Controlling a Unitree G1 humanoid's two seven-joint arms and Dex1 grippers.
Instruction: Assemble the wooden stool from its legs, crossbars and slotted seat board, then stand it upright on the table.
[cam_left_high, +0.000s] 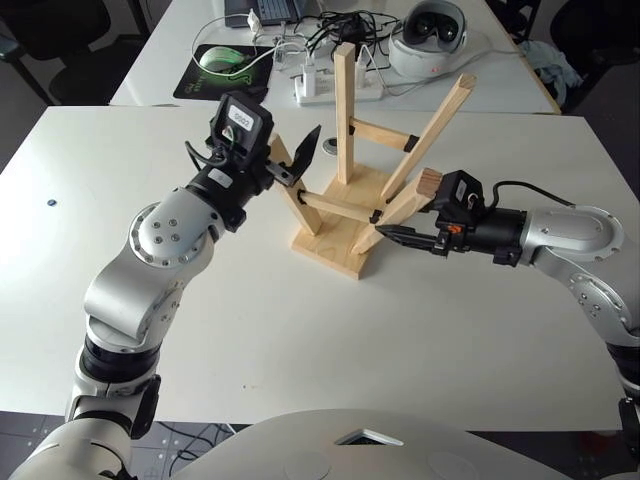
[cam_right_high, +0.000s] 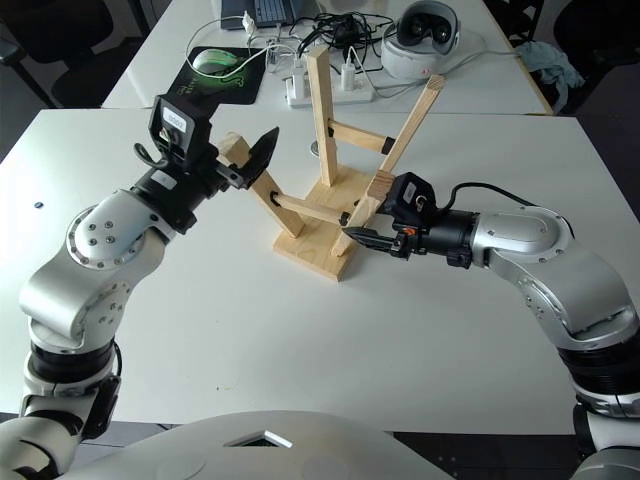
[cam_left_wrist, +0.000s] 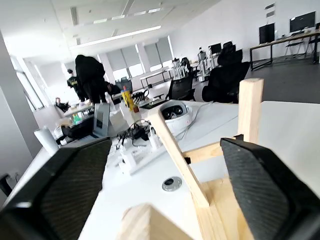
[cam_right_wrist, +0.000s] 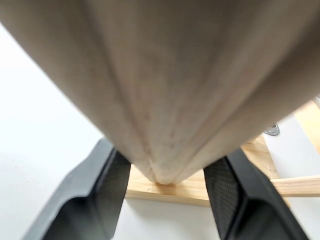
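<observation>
Nearest to me is the bare white table (cam_left_high: 300, 340), and just beyond that stretch the stool (cam_left_high: 350, 200) sits upside down around the middle of it, its seat board (cam_left_high: 335, 252) flat on the top and its four legs sticking up. From the right, the right gripper (cam_left_high: 388, 232) comes in at the near-right leg (cam_left_high: 408, 200), well above where that leg meets the board. Its two fingers (cam_right_wrist: 100, 185) are spread, one on either side of the leg, and I can't see them pinching it. A crossbar (cam_left_high: 338, 207) runs from that leg across to the near-left leg (cam_left_high: 292, 190), which leans out to the left. Up at the top end of that leg is the left gripper (cam_left_wrist: 165, 144), wide open, its pads (cam_left_wrist: 260, 190) standing clear on both sides of the wood and holding nothing. Farther back, the far-left leg (cam_left_high: 345, 110) stands nearly straight up and the far-right leg (cam_left_high: 442, 128) slants away to the right, with a second crossbar (cam_left_high: 380, 135) joining the two. Beyond the far edge is a second table (cam_left_high: 165, 45) with a mouse (cam_left_high: 218, 60) on a dark mouse pad (cam_left_high: 195, 88), a white power strip (cam_left_high: 325, 88) trailing cables, and a white headset (cam_left_high: 430, 35).
</observation>
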